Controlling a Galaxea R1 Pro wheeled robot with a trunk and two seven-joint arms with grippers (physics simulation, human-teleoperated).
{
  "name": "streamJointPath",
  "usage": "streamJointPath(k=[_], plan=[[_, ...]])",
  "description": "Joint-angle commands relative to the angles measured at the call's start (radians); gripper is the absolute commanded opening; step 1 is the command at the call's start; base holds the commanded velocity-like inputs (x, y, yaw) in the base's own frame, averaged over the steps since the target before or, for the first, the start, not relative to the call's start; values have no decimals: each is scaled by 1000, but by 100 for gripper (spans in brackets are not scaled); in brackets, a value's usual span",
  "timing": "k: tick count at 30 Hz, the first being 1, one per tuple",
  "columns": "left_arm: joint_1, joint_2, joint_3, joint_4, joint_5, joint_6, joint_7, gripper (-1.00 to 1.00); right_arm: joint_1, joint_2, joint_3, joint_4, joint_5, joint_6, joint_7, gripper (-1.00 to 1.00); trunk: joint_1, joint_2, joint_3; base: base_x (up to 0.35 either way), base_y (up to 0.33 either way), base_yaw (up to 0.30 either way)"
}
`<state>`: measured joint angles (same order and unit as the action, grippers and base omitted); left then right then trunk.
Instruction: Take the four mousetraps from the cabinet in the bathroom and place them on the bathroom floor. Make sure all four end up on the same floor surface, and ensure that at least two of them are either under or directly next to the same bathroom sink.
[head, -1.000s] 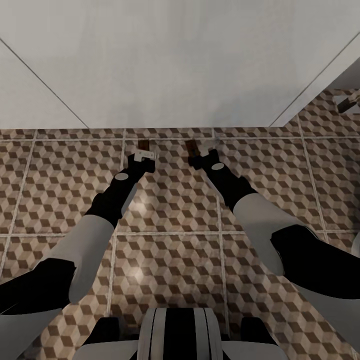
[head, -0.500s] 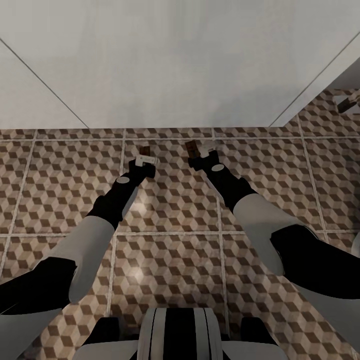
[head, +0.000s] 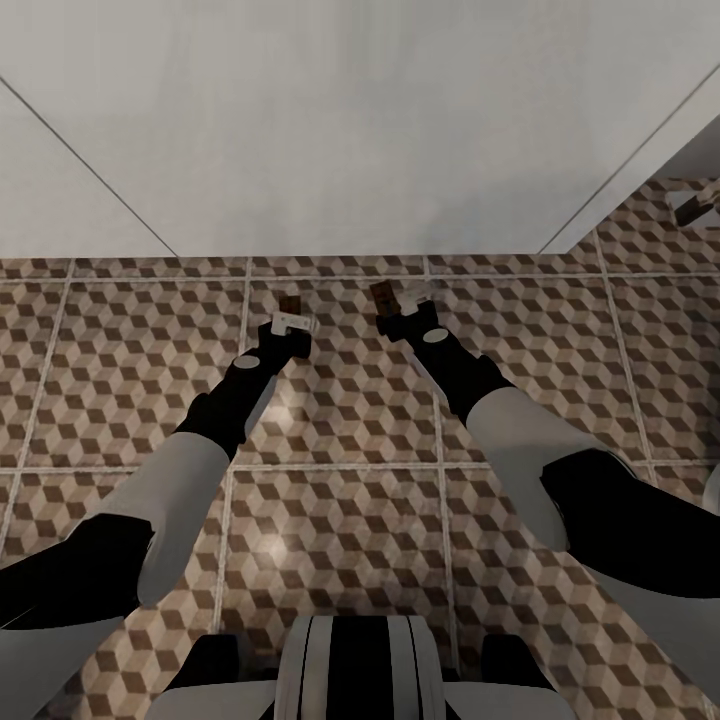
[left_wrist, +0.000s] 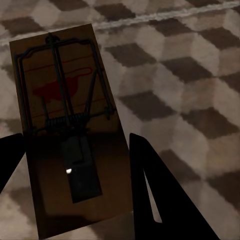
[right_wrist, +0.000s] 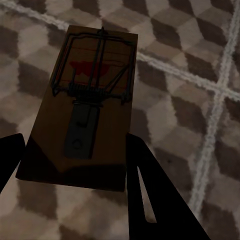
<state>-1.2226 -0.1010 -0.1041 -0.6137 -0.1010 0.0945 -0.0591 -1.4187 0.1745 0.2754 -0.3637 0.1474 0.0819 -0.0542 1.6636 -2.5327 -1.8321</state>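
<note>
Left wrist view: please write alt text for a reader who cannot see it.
A tan wooden mousetrap with dark wire and a red mark lies between the two dark fingers of the left gripper, above the cube-patterned bathroom floor.

Head view is rendering evenly lit, flat; soft glare patches are showing on the cube-patterned brown and beige tiled floor (head: 330, 400). Wrist views are reading dim and soft, dark shadow pooling under each tan wooden board (left_wrist: 65, 130) (right_wrist: 87, 105).

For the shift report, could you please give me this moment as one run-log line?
left gripper: astride mousetrap, jaws apart | right gripper: astride second mousetrap, jaws apart | both traps held above bathroom floor near wall
</note>
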Motion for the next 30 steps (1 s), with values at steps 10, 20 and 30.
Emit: streamJointPath(k=[10,20,30], plan=[[0,0,2,-2,-12,5,-2,-100,0,0,4,-1,7,-7,-6,-100,0,0,0,102,0,0],[0,0,2,-2,-11,5,-2,-100,0,0,4,-1,7,-13,-6,-100,0,0,0,25,0,0],[0,0,2,0,-11,5,-2,-100,0,0,4,-1,6,-14,-6,-100,0,0,0,46,0,0]])
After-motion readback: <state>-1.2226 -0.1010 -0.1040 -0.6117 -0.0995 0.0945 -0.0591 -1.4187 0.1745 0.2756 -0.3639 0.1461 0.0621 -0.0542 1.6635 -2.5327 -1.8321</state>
